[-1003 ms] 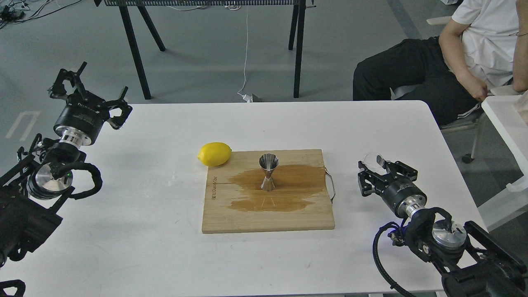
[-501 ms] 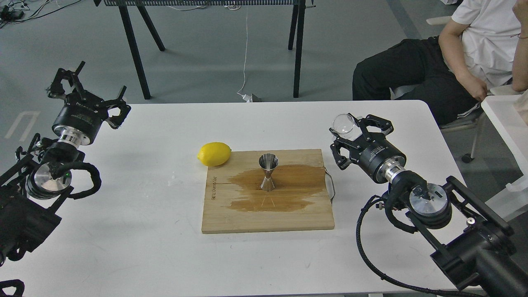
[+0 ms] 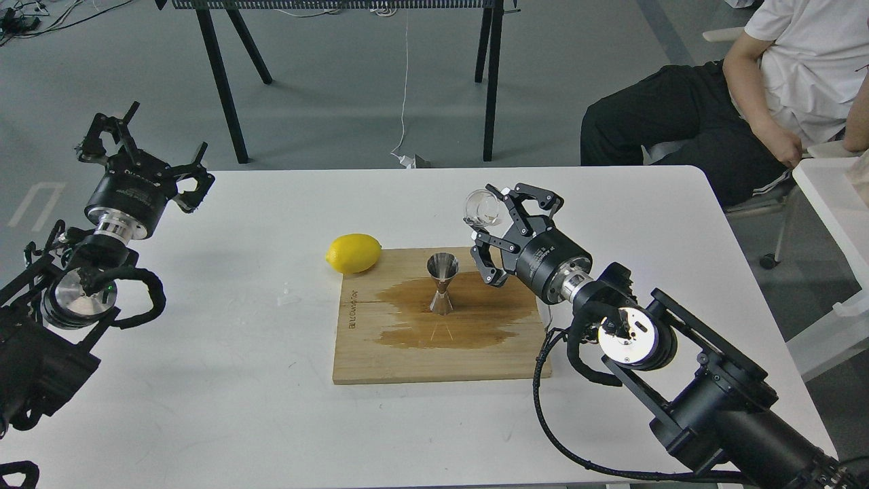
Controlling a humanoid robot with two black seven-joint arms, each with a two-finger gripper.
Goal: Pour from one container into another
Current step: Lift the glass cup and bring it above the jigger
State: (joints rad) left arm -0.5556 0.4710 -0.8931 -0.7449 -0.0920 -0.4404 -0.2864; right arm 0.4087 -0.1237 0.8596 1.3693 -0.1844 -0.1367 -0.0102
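While your right gripper (image 3: 490, 224) is clamping the clear cup (image 3: 481, 208), it is hovering just right of the jigger (image 3: 442, 283). Your left gripper (image 3: 141, 144) is idling far left, fingers spread.

Clear colourless cup (image 3: 481, 208); shiny silver steel jigger (image 3: 441, 283); bright yellow lemon (image 3: 353, 252). Pale tan wooden cutting board (image 3: 407, 353) with fine grain lines, marked by a darker brown wet stain (image 3: 475, 316) across its middle; plain white table (image 3: 271, 421). Both grippers black: left gripper (image 3: 139, 146), right gripper (image 3: 506, 227), each on a black arm with silver metal joint rings.
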